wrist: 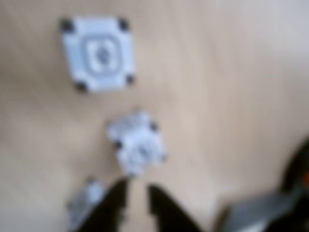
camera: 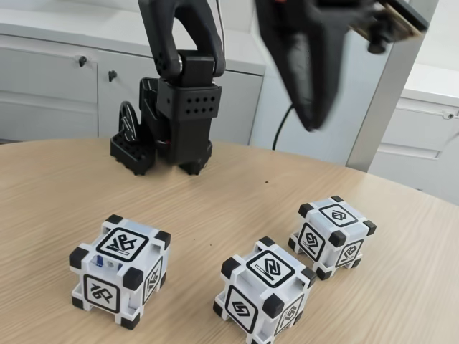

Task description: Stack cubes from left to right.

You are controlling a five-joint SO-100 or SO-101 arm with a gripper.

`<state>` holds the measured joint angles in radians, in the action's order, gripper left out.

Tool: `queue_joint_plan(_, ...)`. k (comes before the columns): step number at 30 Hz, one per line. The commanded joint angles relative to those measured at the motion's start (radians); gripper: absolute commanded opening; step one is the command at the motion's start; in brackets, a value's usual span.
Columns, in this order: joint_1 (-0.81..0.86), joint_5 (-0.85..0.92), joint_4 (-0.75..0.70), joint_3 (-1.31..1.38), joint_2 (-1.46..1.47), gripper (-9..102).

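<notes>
wrist view, blurred: the gripper [wrist: 137,193] hangs with fingers slightly apart, empty. the middle cube [wrist: 137,143] lies just ahead of its tips, another cube [wrist: 98,52] farther ahead, a third cube [wrist: 84,200] beside its left finger.

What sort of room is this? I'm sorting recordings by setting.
Probably an office or lab: a rounded wooden table stands before white cabinets with dark knobs, and a black desktop robot arm with three patterned cubes looks like a trial setup.
</notes>
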<state>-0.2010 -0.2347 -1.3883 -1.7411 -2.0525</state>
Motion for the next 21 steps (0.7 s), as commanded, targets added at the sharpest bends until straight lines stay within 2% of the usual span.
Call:
queue_joint_plan(1,-0.084,-0.11,0.002,0.064,0.074,11)
queue_joint_plan(7,-0.132,-0.334,0.006,0.064,0.183,20)
queue_joint_plan(10,-0.132,-0.374,0.006,0.064,0.229,24)
queue_joint_plan(16,-0.133,-0.305,0.008,0.064,0.334,39)
queue_joint_plan(21,-0.133,-0.183,0.008,0.066,0.459,39)
